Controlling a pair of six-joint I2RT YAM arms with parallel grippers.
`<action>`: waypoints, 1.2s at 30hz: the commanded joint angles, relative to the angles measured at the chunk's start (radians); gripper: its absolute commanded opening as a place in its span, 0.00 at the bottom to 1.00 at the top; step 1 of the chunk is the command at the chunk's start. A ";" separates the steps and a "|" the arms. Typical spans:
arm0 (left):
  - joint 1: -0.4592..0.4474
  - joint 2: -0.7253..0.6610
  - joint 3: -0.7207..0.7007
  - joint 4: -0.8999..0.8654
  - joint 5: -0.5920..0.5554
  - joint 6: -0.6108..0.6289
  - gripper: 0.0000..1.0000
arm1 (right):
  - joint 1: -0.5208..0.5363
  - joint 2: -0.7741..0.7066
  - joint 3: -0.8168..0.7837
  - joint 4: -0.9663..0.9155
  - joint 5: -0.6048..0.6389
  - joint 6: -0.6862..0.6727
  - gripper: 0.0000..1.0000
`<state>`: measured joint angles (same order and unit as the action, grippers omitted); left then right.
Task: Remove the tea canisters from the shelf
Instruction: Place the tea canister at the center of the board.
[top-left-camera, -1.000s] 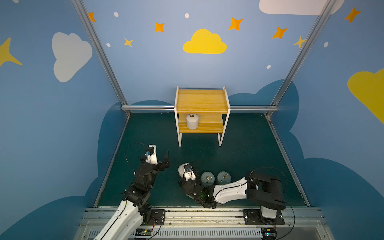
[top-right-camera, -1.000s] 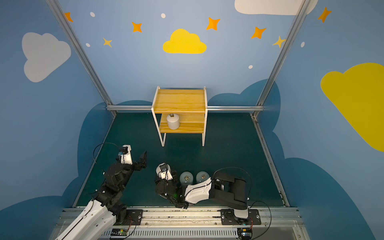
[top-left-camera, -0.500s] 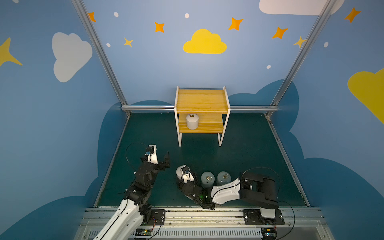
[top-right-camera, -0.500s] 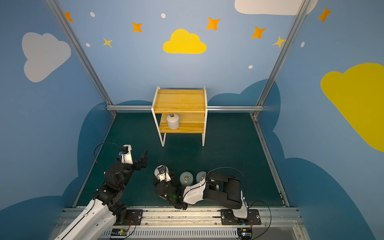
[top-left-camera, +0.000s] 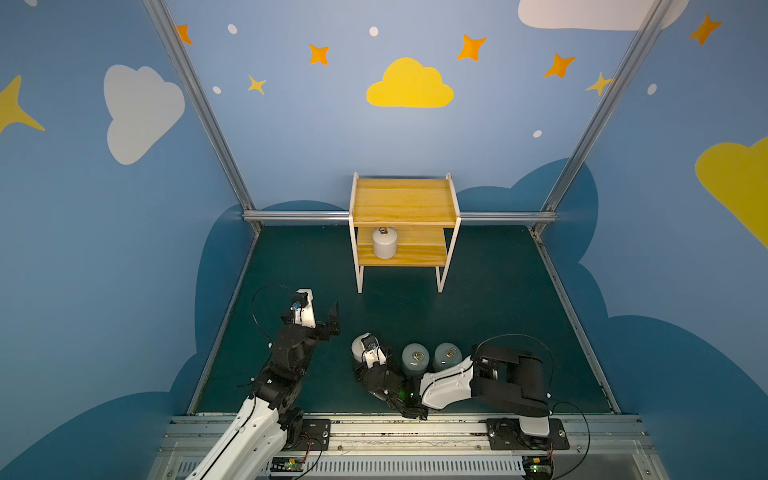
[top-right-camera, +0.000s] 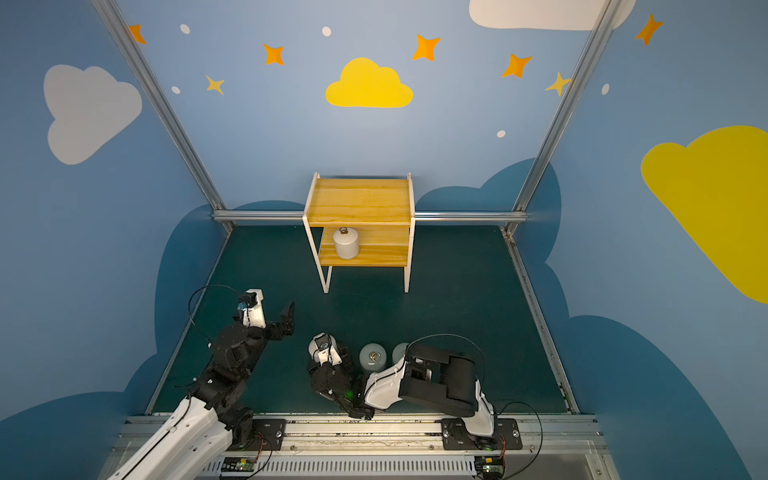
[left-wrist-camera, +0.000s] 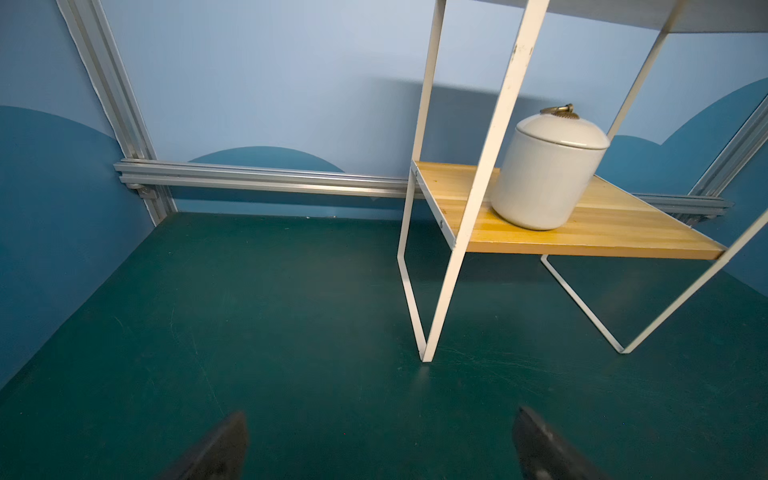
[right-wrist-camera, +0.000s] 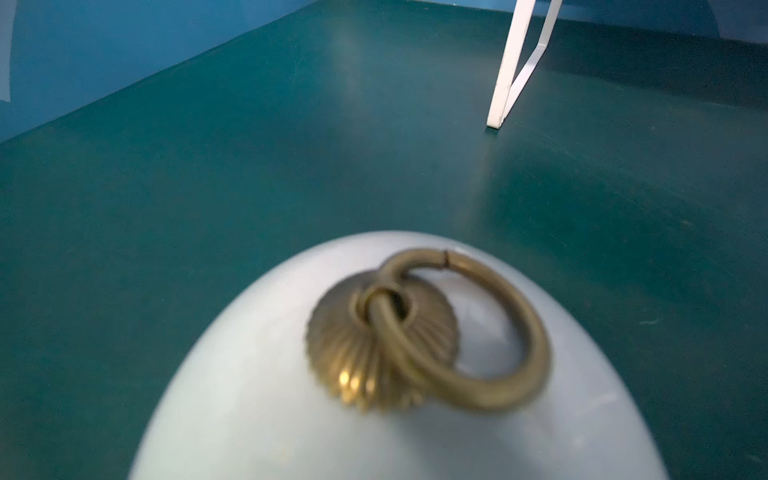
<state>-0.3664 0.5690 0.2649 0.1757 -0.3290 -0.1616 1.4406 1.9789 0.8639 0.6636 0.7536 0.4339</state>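
Four tea canisters: two white, two blue-grey, with one on the shelf and three by the tabletop's front edge.

A white canister stands upright at the left end of the lower of the shelf's two boards. Near the front edge of the green tabletop, a second white canister sits in the right gripper, whose claw is clamped round it. Two blue-grey canisters stand upright in a row just beside it. The left gripper hangs toward the front left corner with its claw spread wide and holding nothing, well apart from the shelf.
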 joint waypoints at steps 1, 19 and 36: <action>0.006 0.013 -0.007 0.027 0.013 0.002 1.00 | -0.008 0.011 0.006 0.053 -0.005 0.026 0.67; 0.007 0.021 0.002 0.029 0.013 0.019 1.00 | -0.026 0.064 0.000 0.035 -0.036 0.088 0.67; 0.009 0.046 0.001 0.048 0.022 0.021 1.00 | -0.025 0.067 -0.003 0.035 -0.045 0.075 0.79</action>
<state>-0.3607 0.6201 0.2649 0.1963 -0.3107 -0.1532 1.4261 2.0201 0.8639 0.7006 0.7315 0.5011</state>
